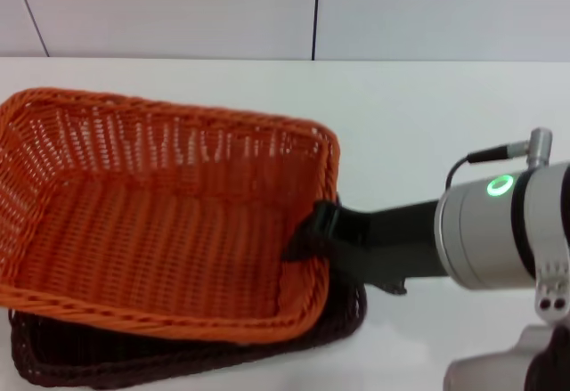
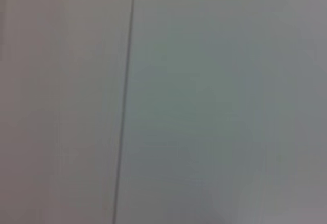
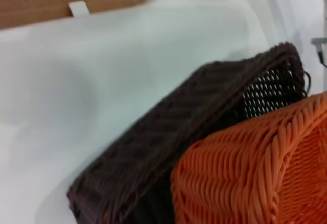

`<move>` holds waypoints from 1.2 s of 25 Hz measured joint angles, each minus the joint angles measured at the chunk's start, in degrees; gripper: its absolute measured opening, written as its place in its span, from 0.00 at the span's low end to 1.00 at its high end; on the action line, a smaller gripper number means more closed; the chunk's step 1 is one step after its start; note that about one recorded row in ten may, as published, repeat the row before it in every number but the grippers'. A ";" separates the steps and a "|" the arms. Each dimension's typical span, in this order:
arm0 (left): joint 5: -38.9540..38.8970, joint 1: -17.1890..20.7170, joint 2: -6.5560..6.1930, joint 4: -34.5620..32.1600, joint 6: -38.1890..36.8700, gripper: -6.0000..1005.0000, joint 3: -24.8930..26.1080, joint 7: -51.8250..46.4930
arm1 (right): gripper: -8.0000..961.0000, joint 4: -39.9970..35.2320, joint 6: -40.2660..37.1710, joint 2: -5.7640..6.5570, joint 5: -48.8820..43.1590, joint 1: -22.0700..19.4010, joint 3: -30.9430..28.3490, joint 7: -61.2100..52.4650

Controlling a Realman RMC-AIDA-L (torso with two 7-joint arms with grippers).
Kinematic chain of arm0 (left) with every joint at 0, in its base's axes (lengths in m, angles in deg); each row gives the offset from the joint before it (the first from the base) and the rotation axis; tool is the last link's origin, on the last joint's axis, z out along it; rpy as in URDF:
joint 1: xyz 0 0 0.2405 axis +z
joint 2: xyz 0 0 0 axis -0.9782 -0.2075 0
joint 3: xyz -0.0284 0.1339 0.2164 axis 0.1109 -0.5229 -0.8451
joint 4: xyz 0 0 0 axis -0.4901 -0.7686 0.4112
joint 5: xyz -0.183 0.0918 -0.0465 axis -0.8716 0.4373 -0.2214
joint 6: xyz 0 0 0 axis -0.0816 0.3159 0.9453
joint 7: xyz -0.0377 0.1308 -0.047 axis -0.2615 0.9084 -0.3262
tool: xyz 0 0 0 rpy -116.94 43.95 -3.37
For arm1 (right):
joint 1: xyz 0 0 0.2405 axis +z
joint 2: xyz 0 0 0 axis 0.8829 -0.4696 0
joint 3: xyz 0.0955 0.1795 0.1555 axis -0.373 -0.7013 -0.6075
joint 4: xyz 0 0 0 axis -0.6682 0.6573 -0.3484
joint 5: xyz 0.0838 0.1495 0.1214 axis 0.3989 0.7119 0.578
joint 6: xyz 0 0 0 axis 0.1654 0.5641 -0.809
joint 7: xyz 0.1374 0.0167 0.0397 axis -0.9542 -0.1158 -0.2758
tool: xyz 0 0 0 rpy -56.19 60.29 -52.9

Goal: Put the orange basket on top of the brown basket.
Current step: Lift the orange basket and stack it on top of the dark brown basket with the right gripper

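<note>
Right hand (image 1: pixel 307 235) clamped on orange basket (image 1: pixel 169 222) rim, atop brown basket (image 1: pixel 343 324), white table (image 1: pixel 427 115), pale wall panels (image 1: pixel 178 8).

A: Orange basket (image 1: pixel 160 222), bright orange weave, openwork sides, braided rim.
B: Brown basket (image 1: pixel 347 324) at its five o'clock, dark chocolate weave. Table (image 1: pixel 427 115) plain white.

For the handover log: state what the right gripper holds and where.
The right gripper clamps the bright orange woven basket by its right-hand rim, above the dark brown woven basket.
</note>
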 joint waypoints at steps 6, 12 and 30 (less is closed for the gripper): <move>0.17 0.25 -0.12 0.09 -1.48 0.74 0.68 0.16 | 0.21 -0.03 2.01 -0.12 -2.59 -2.85 1.24 -1.61; 0.58 -0.20 -0.12 -0.03 -1.36 0.74 0.33 0.17 | 0.22 0.18 10.80 -0.09 -3.56 -7.27 3.76 -3.88; 0.79 -2.53 -0.30 -2.06 1.32 0.74 0.34 0.25 | 0.62 -0.49 12.07 -0.14 -7.17 -15.49 11.20 -4.52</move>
